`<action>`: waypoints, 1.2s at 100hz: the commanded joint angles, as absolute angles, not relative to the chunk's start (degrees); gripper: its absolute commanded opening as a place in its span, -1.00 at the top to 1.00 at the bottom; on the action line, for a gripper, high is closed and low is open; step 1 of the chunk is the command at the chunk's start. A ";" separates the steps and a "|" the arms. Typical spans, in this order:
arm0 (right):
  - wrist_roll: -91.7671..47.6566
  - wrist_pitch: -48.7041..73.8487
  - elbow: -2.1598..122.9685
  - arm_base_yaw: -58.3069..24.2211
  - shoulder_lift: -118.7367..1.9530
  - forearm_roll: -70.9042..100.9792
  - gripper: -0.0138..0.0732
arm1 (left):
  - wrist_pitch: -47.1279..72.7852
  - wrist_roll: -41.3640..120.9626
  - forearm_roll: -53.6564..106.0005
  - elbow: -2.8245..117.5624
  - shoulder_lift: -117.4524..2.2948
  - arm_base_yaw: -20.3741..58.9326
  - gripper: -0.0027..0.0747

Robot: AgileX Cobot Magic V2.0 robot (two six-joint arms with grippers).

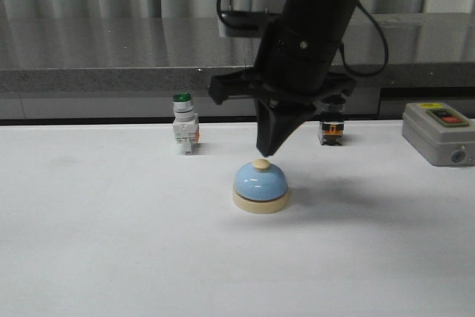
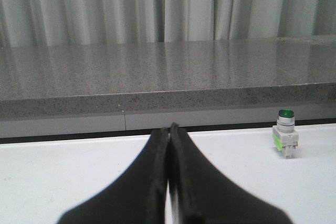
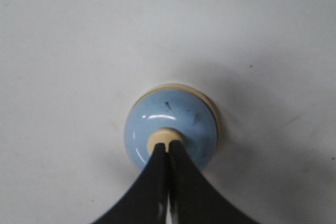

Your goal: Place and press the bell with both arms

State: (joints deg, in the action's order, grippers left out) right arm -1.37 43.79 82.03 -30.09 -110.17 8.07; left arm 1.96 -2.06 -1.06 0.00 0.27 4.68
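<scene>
Bell at mid-table, right gripper's closed tip poised at its button.

The bell (image 1: 260,188) is set upright on the white table (image 1: 111,257), its cream button (image 1: 260,163) met from above by the right gripper (image 1: 265,150), whose fingers are pressed together with nothing between them. The left gripper (image 2: 169,129) is seen only in its wrist view, fingers likewise together and holding nothing. Farther back, a green-capped switch (image 1: 183,124) is placed to the left and a grey box (image 1: 439,133) at the far right.
</scene>
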 commanded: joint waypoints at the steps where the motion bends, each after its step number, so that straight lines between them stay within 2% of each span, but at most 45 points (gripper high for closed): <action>1: -1.80 42.86 83.81 -29.85 -102.96 6.76 0.82 | -3.09 -2.66 -0.68 -2.44 1.96 4.66 0.98; 28: -1.80 42.99 83.26 -25.82 -92.37 5.29 0.82 | -3.09 -2.66 -0.68 -2.44 1.96 4.66 0.98; 45: -1.80 42.35 78.77 -21.81 -84.61 3.25 0.82 | -3.09 -2.66 -0.68 -2.44 1.96 4.66 0.98; 92: -1.80 30.12 51.36 -7.84 -54.74 2.93 0.82 | -3.09 -2.66 -0.68 -2.44 1.96 4.66 0.98; 120: -1.80 24.70 37.77 -6.19 -35.09 2.93 0.82 | -3.09 -2.66 -0.68 -2.44 1.96 4.66 0.98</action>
State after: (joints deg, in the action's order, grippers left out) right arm -1.47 30.63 39.69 -6.63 -40.62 3.12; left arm 1.96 -2.06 -1.06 0.00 0.27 4.68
